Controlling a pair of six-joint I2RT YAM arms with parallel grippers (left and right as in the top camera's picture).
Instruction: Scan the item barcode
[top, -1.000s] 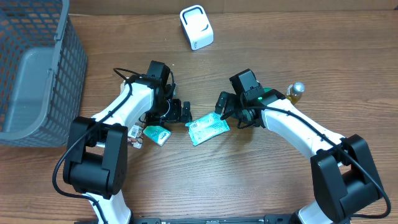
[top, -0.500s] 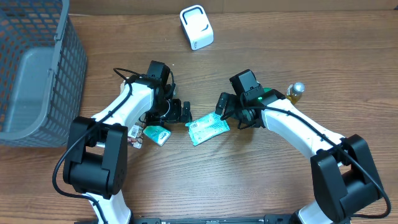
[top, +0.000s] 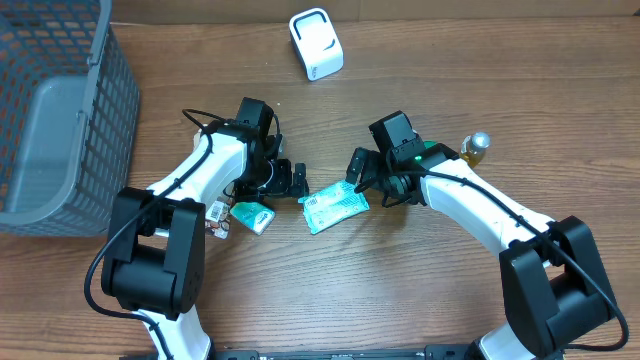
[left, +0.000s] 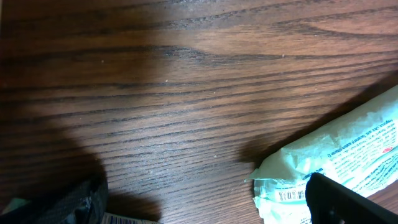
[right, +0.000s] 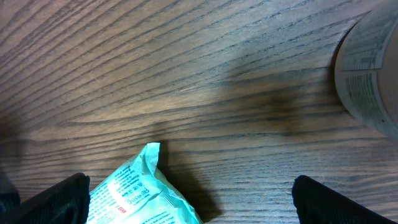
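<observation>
At the middle of the wooden worktop (top: 400, 290), a crinkled teal plastic packet (top: 335, 207) lies flat between the 2 arms. The left claw (top: 291, 181) sits just off its 9 o'clock end and the right claw (top: 358, 172) near its 1 o'clock corner; both are spread wide and hold nothing. The packet looks light, soft and slippery (likely to buckle if pinched mid-body). A grip on a sealed end seam seems safest, leaving the small printed barcode (left: 287, 195) uncovered for the white boxy scanner (top: 316, 43) at 12 o'clock.
</observation>
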